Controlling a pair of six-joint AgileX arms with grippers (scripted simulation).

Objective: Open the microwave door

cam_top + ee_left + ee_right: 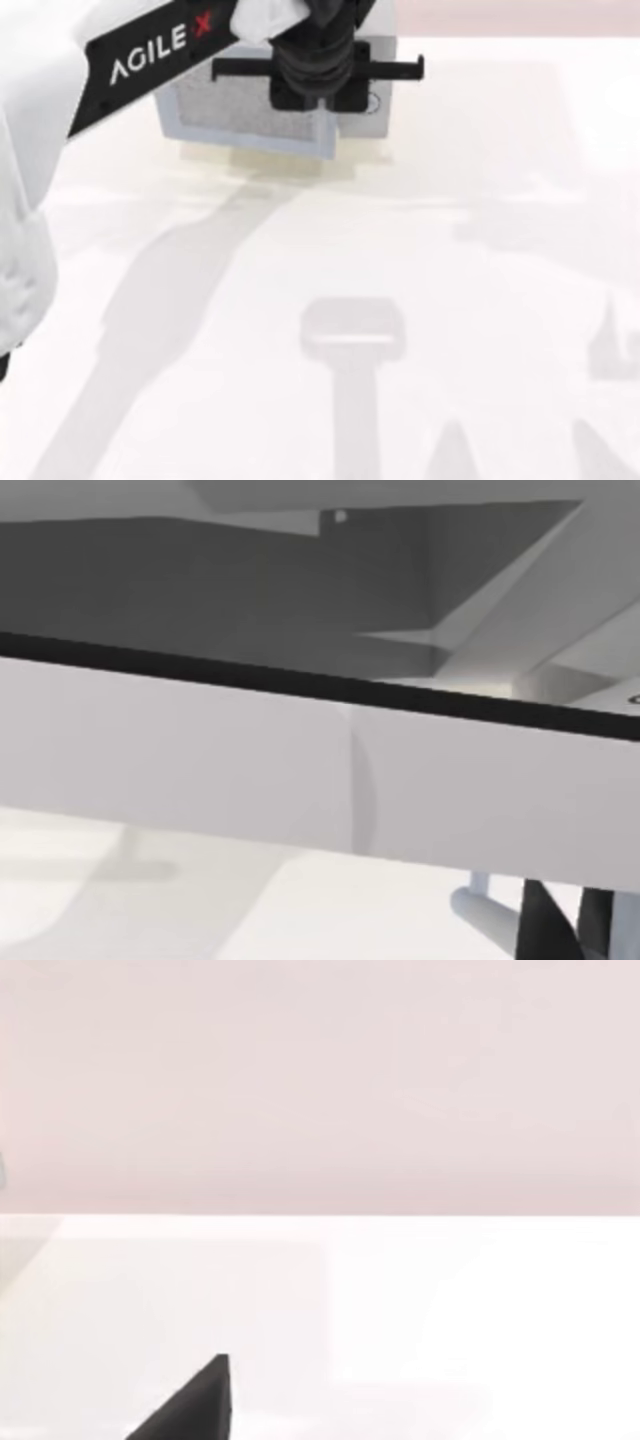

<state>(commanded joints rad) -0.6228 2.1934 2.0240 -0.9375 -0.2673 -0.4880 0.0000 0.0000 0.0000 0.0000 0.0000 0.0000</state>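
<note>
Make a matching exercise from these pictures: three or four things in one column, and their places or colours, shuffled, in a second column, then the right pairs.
Things:
1. small boxy grey microwave
2. flat grey microwave door with its speckled mesh window
3. left arm's black two-finger gripper
4. pale white table

Places or colours:
A. right above the microwave's front
B. at the table's far edge, left of centre in the top view
C. speckled grey, facing the camera side of the table
D. carries long grey shadows

Pairs: 1-B, 2-C, 3-A, 4-D
</note>
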